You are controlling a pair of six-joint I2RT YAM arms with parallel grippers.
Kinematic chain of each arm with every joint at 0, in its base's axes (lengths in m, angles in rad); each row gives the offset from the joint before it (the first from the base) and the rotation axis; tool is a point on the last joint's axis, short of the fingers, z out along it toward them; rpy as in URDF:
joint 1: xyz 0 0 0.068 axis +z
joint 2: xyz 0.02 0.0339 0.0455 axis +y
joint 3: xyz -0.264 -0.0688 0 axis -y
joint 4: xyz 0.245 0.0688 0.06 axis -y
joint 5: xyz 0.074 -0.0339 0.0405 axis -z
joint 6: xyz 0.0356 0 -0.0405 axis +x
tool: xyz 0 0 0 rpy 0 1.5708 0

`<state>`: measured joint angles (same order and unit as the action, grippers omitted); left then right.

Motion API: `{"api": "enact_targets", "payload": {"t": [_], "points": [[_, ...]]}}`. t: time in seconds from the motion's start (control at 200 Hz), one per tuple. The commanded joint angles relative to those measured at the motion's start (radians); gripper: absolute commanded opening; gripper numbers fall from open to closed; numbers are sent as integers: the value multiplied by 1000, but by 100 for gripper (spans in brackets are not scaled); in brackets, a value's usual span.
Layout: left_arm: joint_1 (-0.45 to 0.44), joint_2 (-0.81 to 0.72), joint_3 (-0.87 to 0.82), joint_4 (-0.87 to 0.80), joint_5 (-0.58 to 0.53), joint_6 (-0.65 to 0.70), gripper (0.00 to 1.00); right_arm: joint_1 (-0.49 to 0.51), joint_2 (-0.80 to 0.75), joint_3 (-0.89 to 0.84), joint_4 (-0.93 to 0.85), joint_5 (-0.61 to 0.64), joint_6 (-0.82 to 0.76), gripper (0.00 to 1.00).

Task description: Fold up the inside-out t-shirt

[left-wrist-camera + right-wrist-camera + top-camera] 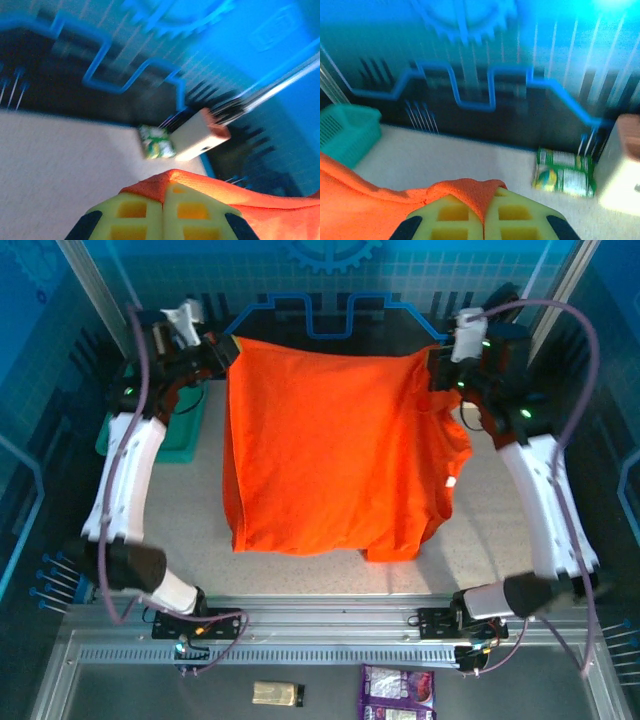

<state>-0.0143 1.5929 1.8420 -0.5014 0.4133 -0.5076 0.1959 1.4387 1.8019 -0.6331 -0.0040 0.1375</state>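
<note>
left gripper (228, 349) clamped on t-shirt (330, 450) top corner; right gripper (436, 362) clamped on other corner; cloth held spread.

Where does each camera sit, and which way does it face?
Top external: above and behind the arms, looking down at the table; the t-shirt stretched between them.
Left wrist: on the left gripper, facing the blue back wall; yellow fingers shut on orange cloth.
Right wrist: on the right gripper, facing the same wall; teal basket at left.
Shared: both wrist views show pinched cloth and that wall.
</note>
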Motion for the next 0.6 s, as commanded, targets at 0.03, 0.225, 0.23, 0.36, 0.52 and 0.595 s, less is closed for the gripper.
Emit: {"api": "enact_targets", "payload": {"t": [0.03,0.225,0.23,0.36,0.52,0.595], "points": [[40,158,263,-22,74,-78,0,-1,106,196,-40,14,19,0],[93,354,766,-104,166,-182,0,7,169,481,-81,10,13,0],[95,357,772,-104,168,-185,0,8,168,483,-81,9,13,0],[118,313,708,-129,205,-181,0,9,103,427,-86,-43,5,0],[119,62,202,-105,184,-71,0,26,-39,184,-157,-127,-4,0],[119,-67,-73,-103,139,-11,0,52,-110,46,-214,-159,-9,0]]}}
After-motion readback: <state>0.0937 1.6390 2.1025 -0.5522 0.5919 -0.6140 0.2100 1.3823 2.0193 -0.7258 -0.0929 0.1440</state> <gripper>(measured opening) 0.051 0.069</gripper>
